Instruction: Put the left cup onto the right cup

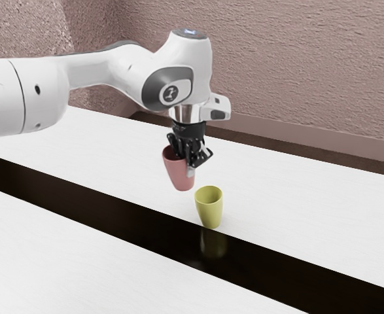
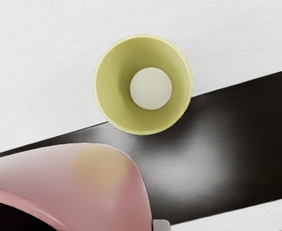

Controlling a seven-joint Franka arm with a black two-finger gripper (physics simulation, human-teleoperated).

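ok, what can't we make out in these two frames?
Wrist view: the pink cup is blurred and cut off by the lower edge.
Exterior view: the pink cup's inside is hidden by the gripper and its own wall.
Wrist view: outer wall of the yellow cup is hidden under its own rim.
Exterior view: base of the arm is cut off by the left edge.

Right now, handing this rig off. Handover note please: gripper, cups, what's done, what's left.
Gripper: shut on the pink cup at its rim.
Pink cup: held in the air, tilted, just to the exterior view's left of the yellow-green cup. Its base is near that cup's rim height.
Yellow-green cup: upright and empty on the white table, at the edge of the black strip. In the wrist view it sits ahead of the hand, not under it.
Done: pink cup grasped and off the table.
Left: centre over the yellow-green cup, level the pink cup, lower it on and release.
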